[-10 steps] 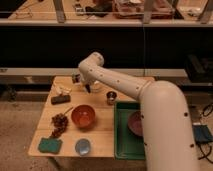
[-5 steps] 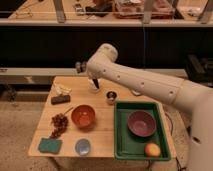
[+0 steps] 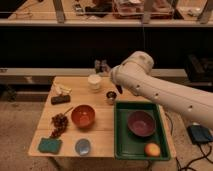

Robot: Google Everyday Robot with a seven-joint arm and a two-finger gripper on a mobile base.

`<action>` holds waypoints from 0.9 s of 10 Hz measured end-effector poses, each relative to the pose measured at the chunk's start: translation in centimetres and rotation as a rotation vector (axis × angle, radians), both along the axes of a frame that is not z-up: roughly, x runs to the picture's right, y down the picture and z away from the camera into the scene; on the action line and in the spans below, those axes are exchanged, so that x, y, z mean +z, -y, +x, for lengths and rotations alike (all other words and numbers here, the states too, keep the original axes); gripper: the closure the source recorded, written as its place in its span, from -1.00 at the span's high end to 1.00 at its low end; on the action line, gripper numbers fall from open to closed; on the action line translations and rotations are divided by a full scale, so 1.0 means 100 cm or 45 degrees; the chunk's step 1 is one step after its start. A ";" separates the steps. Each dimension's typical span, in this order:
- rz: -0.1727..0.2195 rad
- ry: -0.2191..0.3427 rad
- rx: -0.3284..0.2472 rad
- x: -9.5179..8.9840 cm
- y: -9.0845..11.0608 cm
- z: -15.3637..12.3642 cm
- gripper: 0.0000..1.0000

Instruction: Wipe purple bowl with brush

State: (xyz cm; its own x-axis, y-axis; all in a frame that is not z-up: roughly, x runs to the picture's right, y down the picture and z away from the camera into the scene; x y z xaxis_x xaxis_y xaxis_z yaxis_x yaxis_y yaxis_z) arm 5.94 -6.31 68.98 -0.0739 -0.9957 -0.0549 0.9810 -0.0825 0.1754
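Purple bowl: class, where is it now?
Camera view, right side: the purple bowl sits in the green tray, beside a yellow-orange fruit; the tool hovers by the table's back edge.

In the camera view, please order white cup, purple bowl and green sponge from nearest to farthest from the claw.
1. White cup, just left of the claw, at the back.
2. Purple bowl, in the right tray.
3. Green sponge, front left corner.

No readable text; the hand (image 3: 102, 66) hovers at the back of the table (image 3: 103, 134)
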 end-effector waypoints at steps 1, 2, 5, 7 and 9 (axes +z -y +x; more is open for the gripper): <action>0.001 0.000 0.000 0.000 0.000 0.000 -1.00; 0.001 0.003 -0.004 0.000 0.000 -0.002 -1.00; 0.001 0.002 -0.002 0.000 0.000 -0.001 -1.00; -0.008 0.000 -0.001 0.001 -0.001 -0.001 -1.00; -0.071 0.024 0.048 0.003 -0.018 0.011 -1.00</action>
State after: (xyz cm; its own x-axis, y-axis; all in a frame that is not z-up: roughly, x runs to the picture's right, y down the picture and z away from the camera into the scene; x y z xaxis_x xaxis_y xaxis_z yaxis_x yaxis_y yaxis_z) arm 7.02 -4.54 69.23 -0.0355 -0.9994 -0.0006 0.9797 -0.0349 0.1973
